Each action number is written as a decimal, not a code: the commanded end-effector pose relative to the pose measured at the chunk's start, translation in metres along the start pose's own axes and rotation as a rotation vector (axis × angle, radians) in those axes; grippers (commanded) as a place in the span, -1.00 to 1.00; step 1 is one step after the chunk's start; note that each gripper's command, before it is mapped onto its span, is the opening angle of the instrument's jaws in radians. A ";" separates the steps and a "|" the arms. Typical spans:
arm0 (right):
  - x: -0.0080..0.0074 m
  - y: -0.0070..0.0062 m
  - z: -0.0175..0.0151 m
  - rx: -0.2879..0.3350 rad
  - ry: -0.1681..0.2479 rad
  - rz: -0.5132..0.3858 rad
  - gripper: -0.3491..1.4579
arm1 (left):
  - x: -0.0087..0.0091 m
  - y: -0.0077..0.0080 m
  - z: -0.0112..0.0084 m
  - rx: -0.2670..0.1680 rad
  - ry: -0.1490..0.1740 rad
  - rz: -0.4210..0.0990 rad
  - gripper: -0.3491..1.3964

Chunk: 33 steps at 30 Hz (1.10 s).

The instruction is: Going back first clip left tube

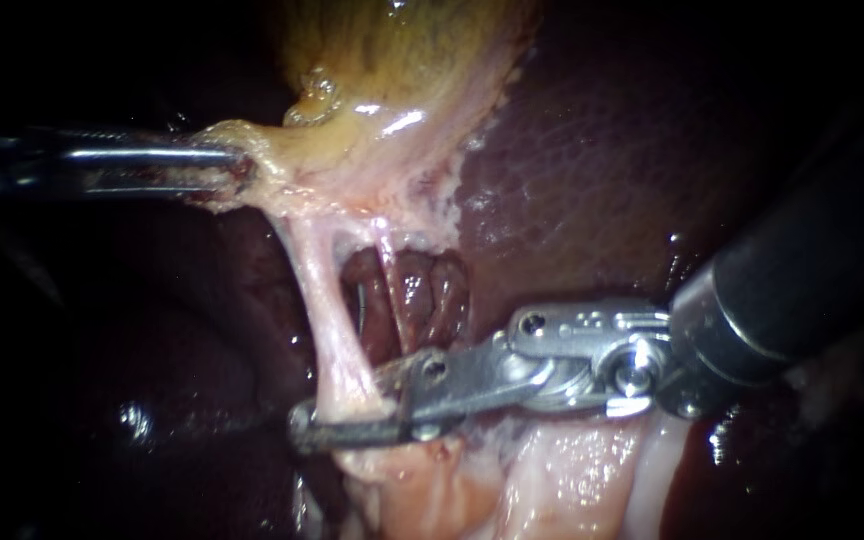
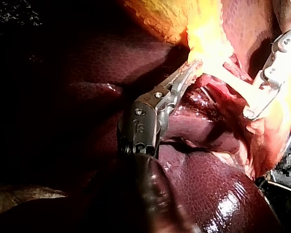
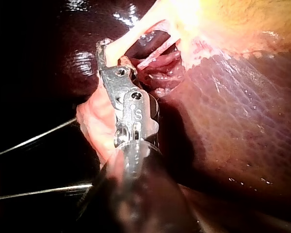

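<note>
My left instrument comes in from the left, its jaws shut on the pale tissue at the gallbladder's neck and holding it taut. The left tube, a pale band, runs down from that neck and passes between the jaws of my right instrument, which stand open around its lower end. A thinner right tube runs beside it. I cannot make out a clip. In the left wrist view the left instrument grips yellow tissue, with the right instrument beyond. In the right wrist view the right instrument sits at the left tube.
Dark red liver lies behind and to the right of the tubes, and shows through the window between them. Pale fatty tissue bunches under the right instrument's wrist. Two thin wires cross the dark area beside the right instrument's shaft.
</note>
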 end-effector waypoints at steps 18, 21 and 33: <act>-0.0007 0.0035 0.0009 -0.181 0.134 -0.104 -0.06 | 0.0000 0.0005 0.0002 0.004 0.001 0.000 -1.00; -0.0012 0.0043 0.0001 -0.221 0.131 -0.156 -0.06 | 0.0000 0.0006 0.0003 0.004 0.001 -0.001 -1.00; -0.0022 0.0019 -0.0099 -0.250 0.121 -0.277 -0.06 | 0.0000 0.0007 0.0001 0.005 0.002 -0.001 -1.00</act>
